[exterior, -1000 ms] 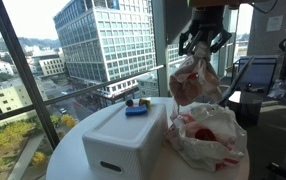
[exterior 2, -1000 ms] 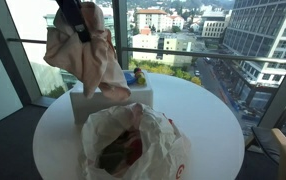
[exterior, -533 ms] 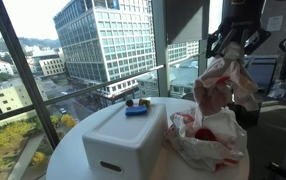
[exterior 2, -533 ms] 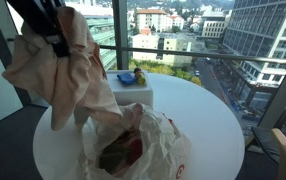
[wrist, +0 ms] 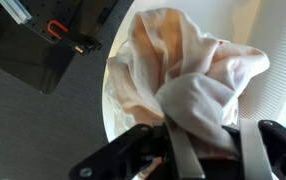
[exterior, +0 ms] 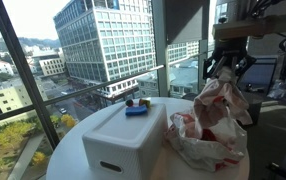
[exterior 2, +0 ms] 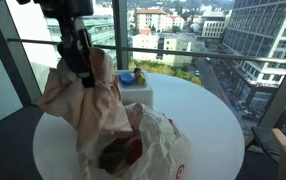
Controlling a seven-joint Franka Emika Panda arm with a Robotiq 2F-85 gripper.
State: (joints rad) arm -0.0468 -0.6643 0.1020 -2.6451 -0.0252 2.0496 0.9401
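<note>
My gripper point(exterior: 229, 66) point(exterior 2: 80, 62) is shut on a pale pink and cream cloth point(exterior: 221, 100) point(exterior 2: 83, 100), which hangs bunched below the fingers over the round white table point(exterior 2: 208, 125). In the wrist view the cloth point(wrist: 188, 70) fills the space ahead of the gripper point(wrist: 208, 135) and is pinched between the fingers. Under and beside the hanging cloth lies an open white plastic bag point(exterior: 208, 140) point(exterior 2: 148, 150) with red contents. A white box point(exterior: 123, 135) point(exterior 2: 133, 95) stands on the table with a small blue toy point(exterior: 136, 107) on top.
Tall windows with a railing surround the table; city buildings lie outside. A dark chair or equipment point(exterior: 278, 110) stands behind the table in an exterior view. In the wrist view, grey floor and a black object point(wrist: 43, 50) lie beyond the table edge.
The gripper has carried the cloth a little sideways and lowered it, so it now hangs lower above the open plastic bag.
</note>
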